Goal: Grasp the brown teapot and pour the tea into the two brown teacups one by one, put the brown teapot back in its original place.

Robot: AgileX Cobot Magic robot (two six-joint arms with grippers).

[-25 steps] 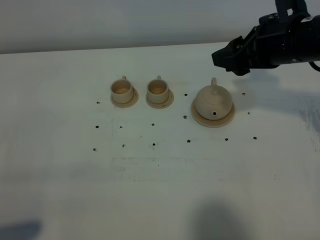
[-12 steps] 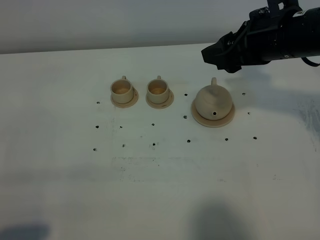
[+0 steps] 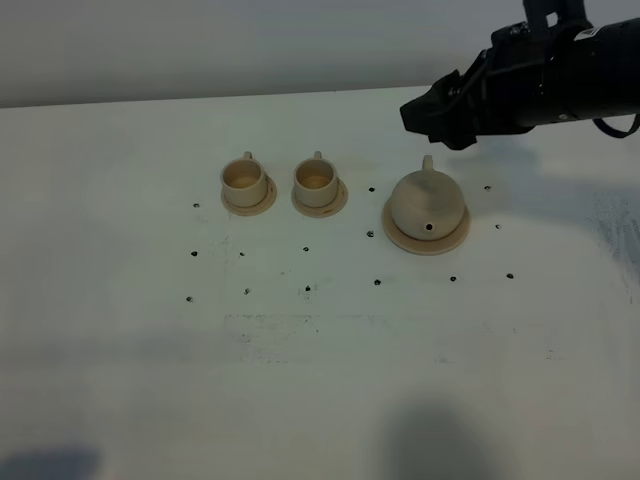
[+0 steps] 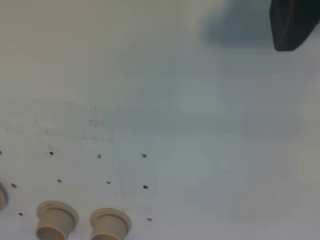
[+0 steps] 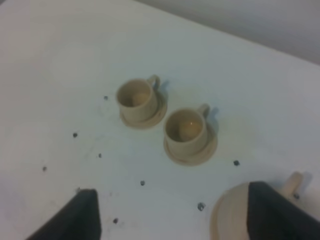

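The brown teapot (image 3: 427, 203) sits on its wide round saucer (image 3: 412, 243), right of centre on the white table, with its handle toward the back. The two brown teacups (image 3: 243, 179) (image 3: 315, 179) stand on small saucers to its left. My right gripper (image 3: 432, 117) hovers just behind and above the teapot, open and empty. In the right wrist view its fingers (image 5: 82, 215) are spread wide, the teapot (image 5: 231, 212) lies partly behind one finger, and both cups (image 5: 136, 98) (image 5: 186, 128) show beyond. The left wrist view shows both cups (image 4: 56, 220) (image 4: 109, 225) and only one dark finger (image 4: 292, 22).
The white table (image 3: 320, 350) has several small dark dots around the tea set. The back wall runs behind the right arm (image 3: 570, 75). The left arm is out of the exterior high view.
My right gripper has moved left and slightly forward, closer to the back of the teapot. The teapot and cups have not moved.
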